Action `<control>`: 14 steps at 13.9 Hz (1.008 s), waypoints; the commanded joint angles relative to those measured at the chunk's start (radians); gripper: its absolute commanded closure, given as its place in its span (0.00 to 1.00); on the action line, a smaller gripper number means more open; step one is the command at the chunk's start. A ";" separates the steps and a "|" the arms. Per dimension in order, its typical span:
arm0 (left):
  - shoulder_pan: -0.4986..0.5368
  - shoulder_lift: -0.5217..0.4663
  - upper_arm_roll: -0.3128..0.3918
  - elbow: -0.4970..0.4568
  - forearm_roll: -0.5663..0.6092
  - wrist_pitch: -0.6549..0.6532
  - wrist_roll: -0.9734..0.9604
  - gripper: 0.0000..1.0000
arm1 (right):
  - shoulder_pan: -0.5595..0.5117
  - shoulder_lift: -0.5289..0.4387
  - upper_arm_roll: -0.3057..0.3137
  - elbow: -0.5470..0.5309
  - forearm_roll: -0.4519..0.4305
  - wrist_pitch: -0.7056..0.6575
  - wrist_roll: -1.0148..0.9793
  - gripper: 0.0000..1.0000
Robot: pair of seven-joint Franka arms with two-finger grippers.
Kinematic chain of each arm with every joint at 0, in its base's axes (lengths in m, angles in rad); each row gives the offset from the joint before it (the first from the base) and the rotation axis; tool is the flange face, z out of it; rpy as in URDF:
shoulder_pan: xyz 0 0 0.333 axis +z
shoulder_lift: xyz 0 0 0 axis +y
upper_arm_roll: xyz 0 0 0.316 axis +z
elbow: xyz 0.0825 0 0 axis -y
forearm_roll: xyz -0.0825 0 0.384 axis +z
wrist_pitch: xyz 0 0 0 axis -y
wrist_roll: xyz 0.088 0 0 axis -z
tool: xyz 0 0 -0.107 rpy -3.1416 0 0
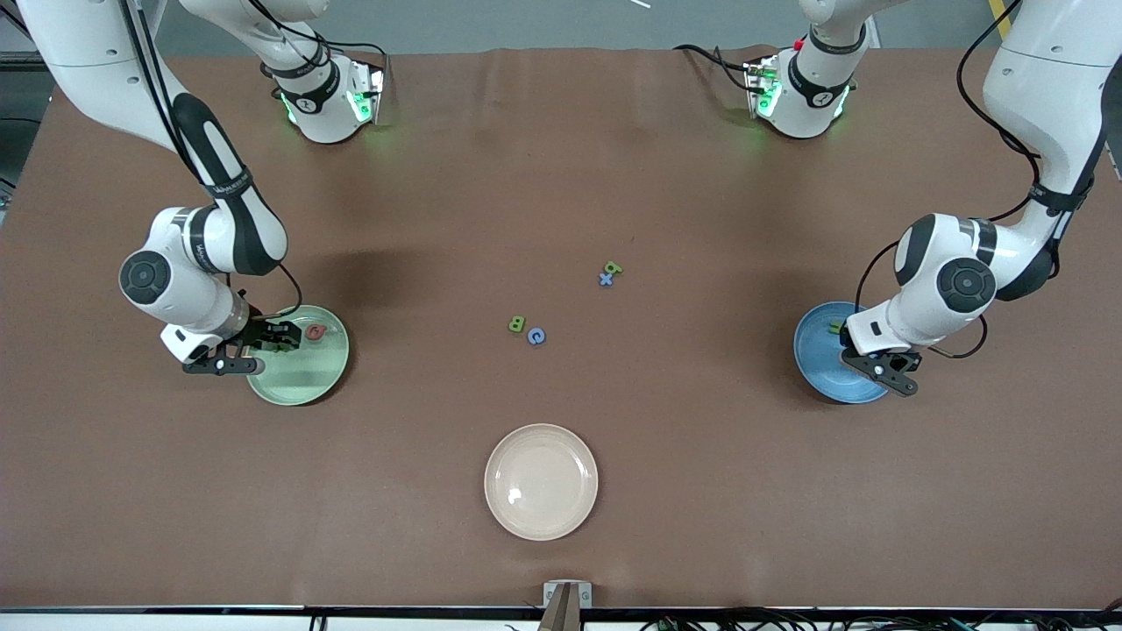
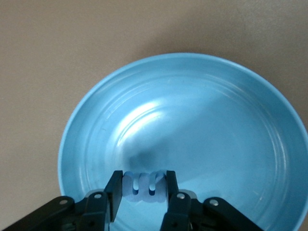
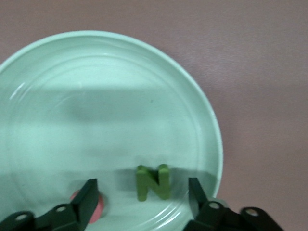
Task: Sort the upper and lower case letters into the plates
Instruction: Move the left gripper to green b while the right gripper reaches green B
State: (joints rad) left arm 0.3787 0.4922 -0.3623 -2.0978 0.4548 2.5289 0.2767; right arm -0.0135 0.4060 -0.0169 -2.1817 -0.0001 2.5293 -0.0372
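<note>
At the right arm's end of the brown table [image 1: 561, 175], we see the pale green plate [image 1: 302, 372], round and shallow, with faint rings pressed into its floor. The right end effector [image 3: 142, 195] hangs just above it, fingers spread wide, and a green letter N [image 3: 153, 182] stands loose between them; a red letter [image 1: 316, 332] lies on the plate beside it.

Mid-table, four letters sit in two close pairs on bare cloth: a green B [image 1: 516, 324] just beside a round blue letter [image 1: 536, 336], and, farther from the front camera, a green letter [image 1: 614, 268] touching a blue x [image 1: 605, 280]. A cream plate [image 1: 541, 481] lies nearer the camera, well apart from both pairs, wide open table all around it.

At the left arm's end we find the sky blue plate [image 2: 192, 134], glossy and ringed. The left end effector [image 2: 143, 185] hovers over its middle, pinching a pale blue letter [image 2: 143, 186].
</note>
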 commanded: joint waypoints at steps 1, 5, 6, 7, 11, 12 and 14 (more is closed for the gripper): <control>0.011 0.005 -0.007 -0.011 0.021 0.017 0.009 0.83 | 0.087 -0.021 0.003 0.048 0.028 -0.113 0.156 0.00; 0.017 0.017 -0.004 -0.008 0.022 0.017 0.009 0.83 | 0.274 -0.016 0.002 0.106 0.029 -0.121 0.524 0.00; 0.017 0.019 -0.004 -0.008 0.024 0.019 0.009 0.82 | 0.300 -0.007 0.002 0.124 0.029 -0.121 0.581 0.00; 0.017 0.019 -0.004 -0.007 0.025 0.019 0.007 0.79 | 0.326 0.005 0.002 0.137 0.029 -0.121 0.632 0.00; 0.017 -0.027 -0.010 0.004 0.019 0.002 0.001 0.00 | 0.405 0.057 0.002 0.181 0.029 -0.113 0.786 0.00; 0.014 -0.049 -0.018 0.005 0.009 -0.031 -0.002 0.00 | 0.415 0.065 0.002 0.184 0.029 -0.110 0.799 0.00; 0.016 -0.090 -0.087 0.031 -0.089 -0.126 -0.034 0.00 | 0.431 0.079 0.002 0.198 0.029 -0.109 0.836 0.00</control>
State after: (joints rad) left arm 0.3875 0.4707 -0.3896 -2.0722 0.4304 2.4931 0.2687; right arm 0.3962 0.4632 -0.0061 -2.0099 0.0191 2.4218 0.7564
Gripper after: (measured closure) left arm 0.150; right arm 0.000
